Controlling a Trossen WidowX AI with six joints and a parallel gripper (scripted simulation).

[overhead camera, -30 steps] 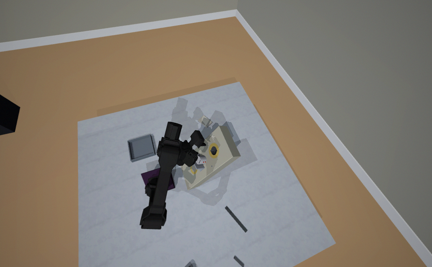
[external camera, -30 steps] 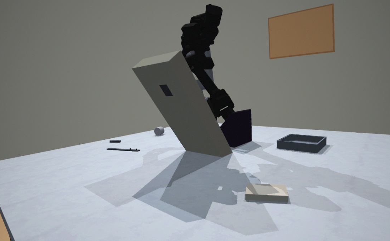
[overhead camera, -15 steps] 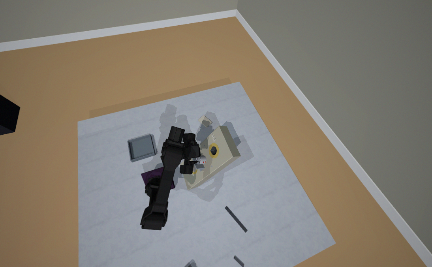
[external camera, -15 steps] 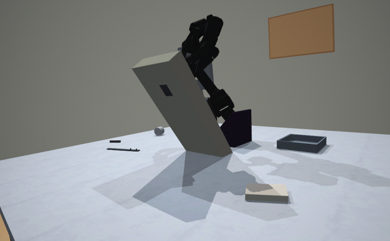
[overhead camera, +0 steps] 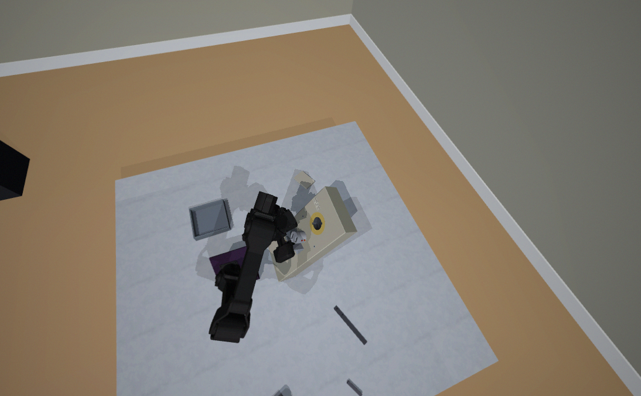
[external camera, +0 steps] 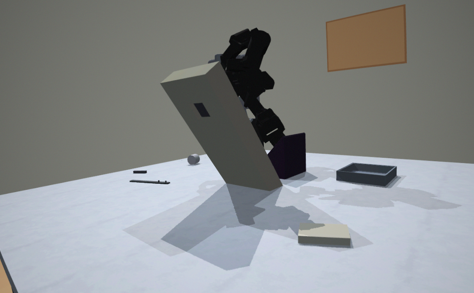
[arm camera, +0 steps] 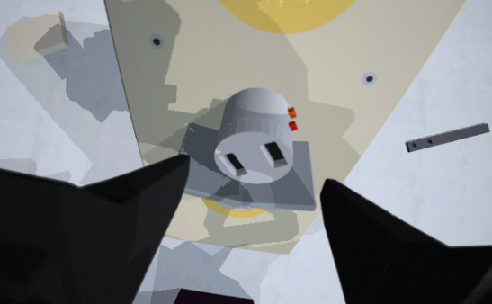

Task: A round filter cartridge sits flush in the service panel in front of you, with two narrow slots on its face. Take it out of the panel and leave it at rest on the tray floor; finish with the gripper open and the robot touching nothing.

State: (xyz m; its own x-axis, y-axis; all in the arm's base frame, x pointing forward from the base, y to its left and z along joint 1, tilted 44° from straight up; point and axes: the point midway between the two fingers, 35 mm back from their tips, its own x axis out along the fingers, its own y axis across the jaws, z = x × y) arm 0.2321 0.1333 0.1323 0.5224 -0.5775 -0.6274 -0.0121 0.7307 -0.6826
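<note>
Going left to right as seen from above, the grey tray point(overhead camera: 193, 226) point(external camera: 362, 179) sits on the tabletop point(overhead camera: 165, 324) point(external camera: 86, 225), with the purple block point(overhead camera: 220, 259) point(external camera: 294, 156) point(arm camera: 214, 298) near it. The jaws are open and empty, their tips on either side of the filter cartridge point(overhead camera: 298, 236) point(arm camera: 255, 130) in the wrist view. The cartridge is out of its yellow-ringed socket point(overhead camera: 322, 226) point(arm camera: 286, 24), at a grey ledge point(arm camera: 303, 180) on the tilted service panel point(overhead camera: 335, 226) point(external camera: 217, 138) point(arm camera: 335, 58). Farther right, a slim dark bar point(overhead camera: 350, 325) point(external camera: 147, 181) point(arm camera: 452, 137) lies flat.
</note>
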